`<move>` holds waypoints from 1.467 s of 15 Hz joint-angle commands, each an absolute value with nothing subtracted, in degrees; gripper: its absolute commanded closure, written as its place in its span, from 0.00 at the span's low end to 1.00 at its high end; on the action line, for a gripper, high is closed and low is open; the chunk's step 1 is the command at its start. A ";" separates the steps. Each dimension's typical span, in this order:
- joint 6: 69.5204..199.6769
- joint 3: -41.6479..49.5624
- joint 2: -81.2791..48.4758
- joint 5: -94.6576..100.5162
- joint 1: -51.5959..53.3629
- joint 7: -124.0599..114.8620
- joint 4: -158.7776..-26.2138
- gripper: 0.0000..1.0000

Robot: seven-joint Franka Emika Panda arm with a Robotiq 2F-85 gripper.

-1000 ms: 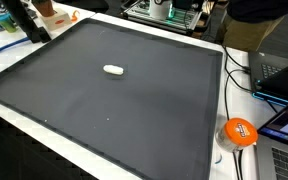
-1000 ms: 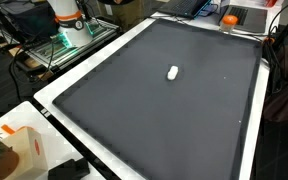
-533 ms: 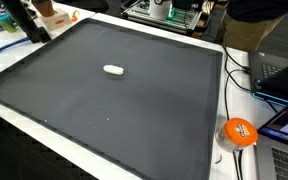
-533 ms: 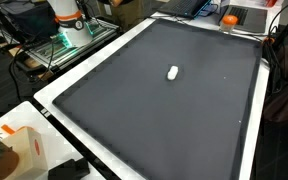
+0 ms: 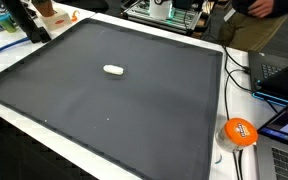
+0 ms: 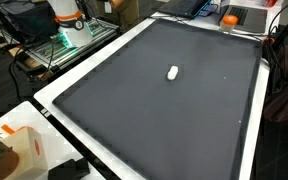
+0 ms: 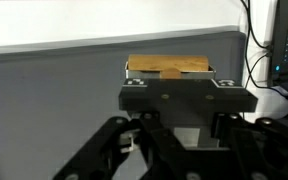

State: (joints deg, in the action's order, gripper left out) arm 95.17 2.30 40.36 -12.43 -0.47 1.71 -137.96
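- Gripper [image 7: 186, 125] fills the lower half of the wrist view, its black linkages folded inward and the jaws drawn together.
- At the far end of the linkages sits a metal scraper with a tan wooden handle. It lies just against the gripper's front, pinched between the jaws.
- Pose: the wrist camera looks down at the dark grey mat [image 7: 44, 100] and its white border [image 7: 84, 40], so the gripper points almost straight down, well above the surface.
- Neither the arm nor the gripper shows above the mat in the exterior views.
- The white oval piece [image 5: 113, 69] lies alone on the mat, flat, and also shows in an exterior view at [image 6: 172, 72]. It is well away from every edge and nothing touches it.
- A pale speck shows between the linkages in the wrist view, too small to identify.
- An orange round object [image 5: 240, 131] rests off the mat on the white table [image 5: 199, 170], near cables and a laptop [image 5: 284, 78].
- A white and orange column [image 6: 68, 15] stands beyond one corner of the mat.
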 commanded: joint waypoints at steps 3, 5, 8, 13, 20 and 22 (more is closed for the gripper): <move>95.02 2.32 40.57 -12.36 -0.50 2.49 -137.81 0.53; 95.02 2.33 40.65 -12.36 -0.49 2.56 -137.84 0.53; 95.02 2.33 40.71 -12.35 -0.49 2.59 -137.86 0.53; 99.82 -0.33 44.30 -12.08 -1.59 -1.93 -141.57 0.78; 115.95 -6.48 48.64 -5.52 -1.35 -7.45 -152.49 0.78; 121.14 -6.32 49.08 -5.99 -0.65 -8.19 -154.99 0.78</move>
